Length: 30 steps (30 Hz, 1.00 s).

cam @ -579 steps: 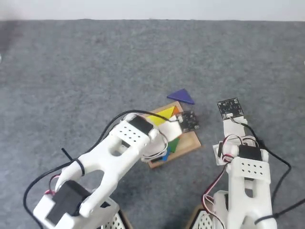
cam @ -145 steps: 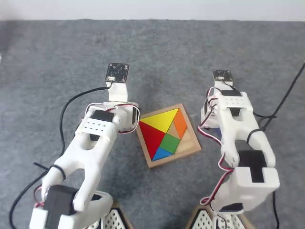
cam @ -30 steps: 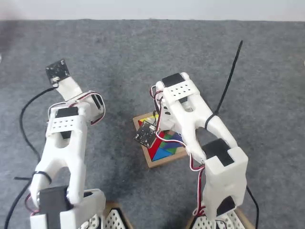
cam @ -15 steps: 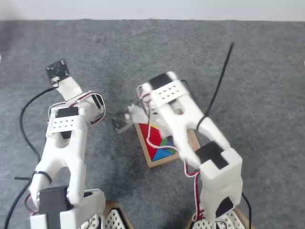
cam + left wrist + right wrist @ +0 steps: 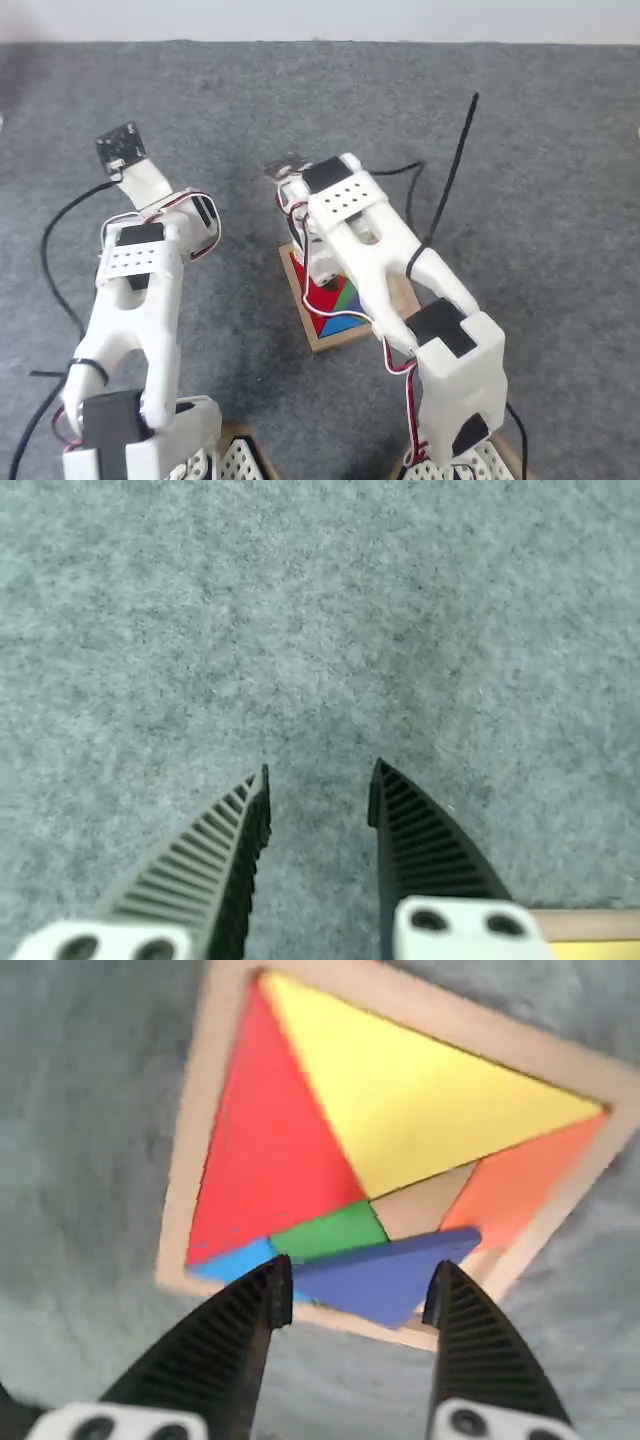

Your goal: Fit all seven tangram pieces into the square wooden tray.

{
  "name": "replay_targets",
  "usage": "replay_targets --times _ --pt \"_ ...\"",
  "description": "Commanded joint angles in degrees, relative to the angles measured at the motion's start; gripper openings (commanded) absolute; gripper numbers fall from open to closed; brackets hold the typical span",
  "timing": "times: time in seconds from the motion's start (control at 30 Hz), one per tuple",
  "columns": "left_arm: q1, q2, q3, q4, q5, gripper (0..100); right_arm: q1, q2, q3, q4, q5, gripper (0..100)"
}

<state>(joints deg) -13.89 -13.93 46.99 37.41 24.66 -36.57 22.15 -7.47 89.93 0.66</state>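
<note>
The square wooden tray (image 5: 400,1000) lies under my right gripper (image 5: 361,1263). In it sit a red triangle (image 5: 270,1160), a yellow triangle (image 5: 400,1100), an orange piece (image 5: 520,1175), a green piece (image 5: 335,1232) and a light blue piece (image 5: 235,1258). A small tan gap (image 5: 425,1210) shows beside the green piece. My right gripper is shut on a purple triangle (image 5: 380,1280), held above the tray's near edge. In the high view the right arm (image 5: 350,215) covers much of the tray (image 5: 335,342). My left gripper (image 5: 320,768) hangs open over bare carpet, left of the tray.
Grey carpet covers the whole table. A corner of the tray (image 5: 590,925) shows beside one left finger. The left arm (image 5: 140,260) stands well left of the tray. A black cable (image 5: 455,160) rises from the right arm. Both arm bases sit at the near edge.
The right arm's wrist has swung from the tray's left side round toward the far side, carrying the purple triangle. The left arm has stayed still over the last second.
</note>
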Motion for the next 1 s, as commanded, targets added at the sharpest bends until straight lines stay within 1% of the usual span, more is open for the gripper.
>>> replay_targets --times 0.0,0.17,0.3,0.5,0.7,0.83,0.97 --pt "0.4 -2.8 -2.4 0.8 -1.1 16 -0.7 -3.1 2.4 -4.0 -9.7 20.9" --pt "1.0 -2.8 -2.3 0.8 -1.1 16 -1.2 -3.1 3.9 -4.0 -13.6 20.8" --pt "1.8 -2.8 -2.2 0.9 -1.1 16 -1.1 -3.0 5.1 -2.9 -13.9 20.8" --pt "1.8 -2.8 -2.4 1.7 -1.1 16 1.5 -3.0 8.6 -4.5 -13.8 20.8" --pt "1.8 -2.8 -2.5 1.8 -1.1 16 4.3 -3.1 9.2 -5.1 -11.3 20.8" --pt "1.8 -2.8 -2.5 1.8 -1.1 16 5.9 -3.0 8.4 -5.1 -7.8 20.8" --pt "1.9 -2.8 -2.5 1.8 -1.1 16 5.8 -3.0 8.4 -5.1 -7.5 20.8"
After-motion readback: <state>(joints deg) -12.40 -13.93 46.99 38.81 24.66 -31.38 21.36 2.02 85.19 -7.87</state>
